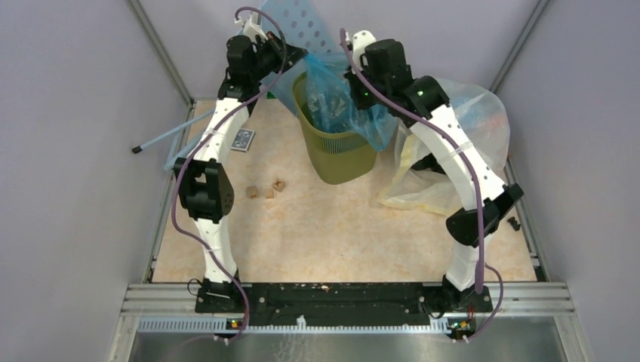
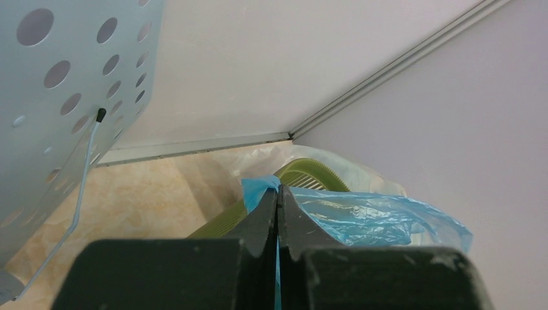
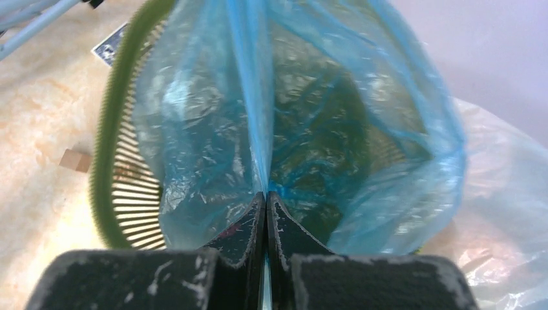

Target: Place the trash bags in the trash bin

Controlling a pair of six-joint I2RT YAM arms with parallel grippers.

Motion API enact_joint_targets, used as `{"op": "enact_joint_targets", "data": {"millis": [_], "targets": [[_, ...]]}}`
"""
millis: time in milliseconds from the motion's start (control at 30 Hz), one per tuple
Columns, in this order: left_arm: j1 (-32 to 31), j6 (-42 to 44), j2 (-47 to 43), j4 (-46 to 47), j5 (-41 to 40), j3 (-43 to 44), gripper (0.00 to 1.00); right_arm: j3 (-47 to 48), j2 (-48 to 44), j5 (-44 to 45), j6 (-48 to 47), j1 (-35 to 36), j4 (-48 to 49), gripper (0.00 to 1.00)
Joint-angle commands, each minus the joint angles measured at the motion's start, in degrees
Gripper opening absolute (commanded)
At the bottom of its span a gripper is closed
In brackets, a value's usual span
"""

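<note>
Here the left fingers [image 2: 262,223] and right fingers [image 3: 249,226] are each closed tight on an edge of the bag [image 1: 326,89], stretching its mouth open over the far bin [image 1: 343,158] it hangs in, likely to seat it inside.

What I drive from here, itemised. One left arm [image 1: 219,128]: white link shells, black joint housings, purple cable [image 1: 176,205] strung along it. One right arm [image 1: 460,151]: the same white-and-black build, its own purple cable [image 1: 478,241], a green light [image 1: 420,92] glowing at an upper joint. Both bolted to a black base plate [image 1: 332,302] on a silver rail [image 1: 151,298]. One left gripper [image 2: 278,192]: matte black, blocky body, two wedge-shaped fingers [image 2: 260,226]. One right gripper [image 3: 266,195]: same black wedge fingers [image 3: 244,231], flecked with whitish scuffs that I see along the edges.
</note>
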Motion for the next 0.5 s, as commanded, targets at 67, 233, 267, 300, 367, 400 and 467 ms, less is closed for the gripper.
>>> {"op": "enact_joint_targets", "data": {"millis": [67,233,267,300,367,400,467], "targets": [[1.4,3.7,-2.6,-0.9,-2.0,1.3,0.0,3.3,-0.3,-0.3,-1.9,8.0,-1.2,0.0],[3.1,5.1,-7.8,-1.3,-2.4,-4.0,0.0,3.1,-0.3,0.5,-1.9,13.9,-3.1,0.0],[3.5,5.3,-8.7,-1.4,-2.3,-4.8,0.0,3.2,0.0,0.2,-1.5,14.8,-3.5,0.0],[3.9,5.4,-9.6,-1.5,-2.4,-5.7,0.0,3.2,0.2,-0.3,-1.2,15.6,-3.7,0.0],[4.6,5.7,-11.2,-1.6,-2.3,-7.2,0.0,3.2,0.2,-0.8,-0.8,17.4,-3.8,0.0],[4.9,5.9,-12.2,-1.6,-2.3,-8.5,0.0,3.1,0.3,-0.5,-0.7,18.4,-3.8,0.0],[5.6,6.2,-13.8,-1.6,-2.2,-10.5,0.0,2.5,0.6,0.3,-0.8,20.5,-4.0,0.0]]}}
